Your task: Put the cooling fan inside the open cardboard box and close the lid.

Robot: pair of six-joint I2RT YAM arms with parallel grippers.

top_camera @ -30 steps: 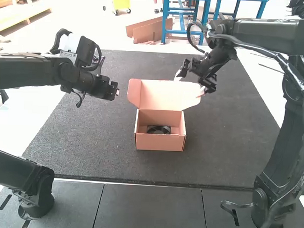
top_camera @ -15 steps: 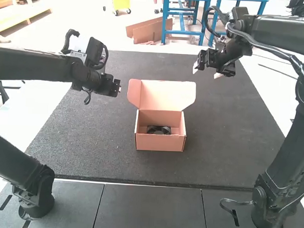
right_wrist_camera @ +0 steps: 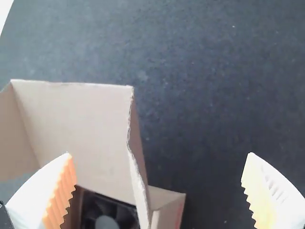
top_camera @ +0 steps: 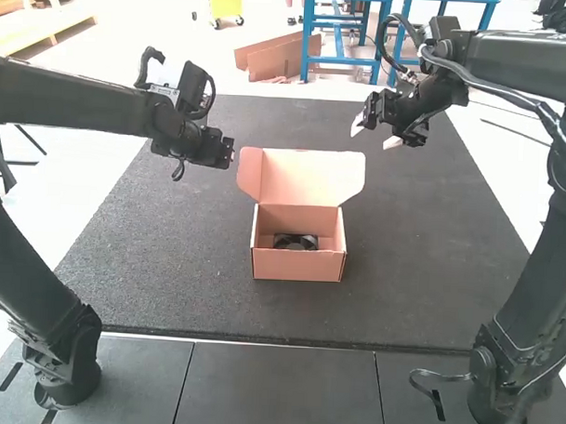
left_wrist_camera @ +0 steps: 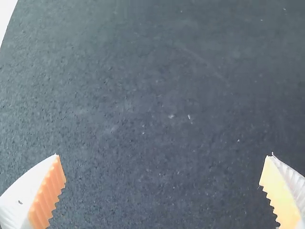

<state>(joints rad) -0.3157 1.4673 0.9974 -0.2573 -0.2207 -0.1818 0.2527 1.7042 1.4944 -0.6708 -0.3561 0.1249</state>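
An open cardboard box (top_camera: pixel 298 242) stands in the middle of the dark mat, its lid (top_camera: pixel 301 177) upright at the far side. The black cooling fan (top_camera: pixel 295 241) lies inside on the box floor; the right wrist view catches it (right_wrist_camera: pixel 102 214) behind the lid (right_wrist_camera: pixel 81 129). My left gripper (top_camera: pixel 225 156) hovers just left of the lid's upper corner, open over bare mat with its orange pads (left_wrist_camera: pixel 47 195) wide apart. My right gripper (top_camera: pixel 374 133) hangs above and right of the lid, open, holding nothing; its ribbed fingers (right_wrist_camera: pixel 264 195) are spread.
The dark mat (top_camera: pixel 151 263) covers the table around the box. Pale table strips run along its left and right sides, and dark panels lie at the near edge.
The left gripper has moved right and farther back, closer to the lid's left corner. The right gripper rose away from the lid's right corner, then dipped slightly; the flap it touched now stands straight.
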